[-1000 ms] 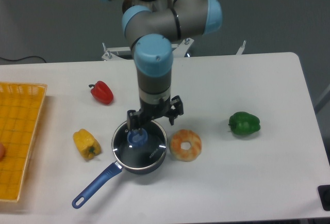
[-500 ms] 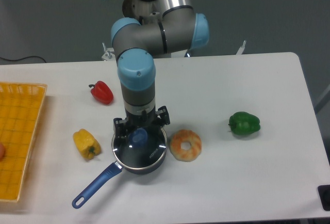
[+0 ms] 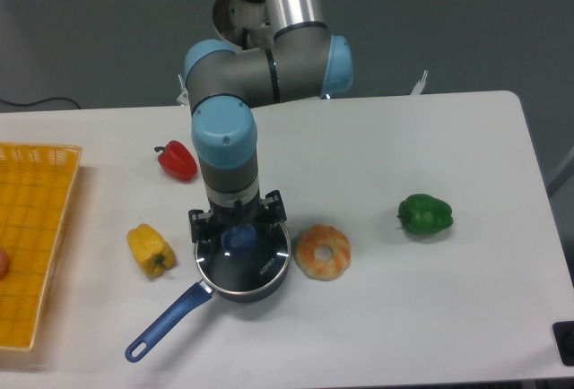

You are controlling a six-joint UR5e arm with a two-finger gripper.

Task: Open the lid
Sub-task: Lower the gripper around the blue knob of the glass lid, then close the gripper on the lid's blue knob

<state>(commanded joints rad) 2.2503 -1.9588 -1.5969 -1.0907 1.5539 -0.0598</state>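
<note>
White table before grey wall holds lid, peppers, yellow basket.

Even overhead light, soft shadows, mild glare on white table, slightly soft focus

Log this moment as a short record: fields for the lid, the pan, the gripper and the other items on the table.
lid: clear glass lid with blue knob, seated on the saucepan
saucepan: dark blue saucepan, long handle pointing toward the front left
gripper: gripper low over the knob; open, not gripping the knob
left of pan: yellow pepper; red pepper farther back
right of pan: donut close beside it; green pepper farther right
far left: yellow basket at the table's edge
</note>
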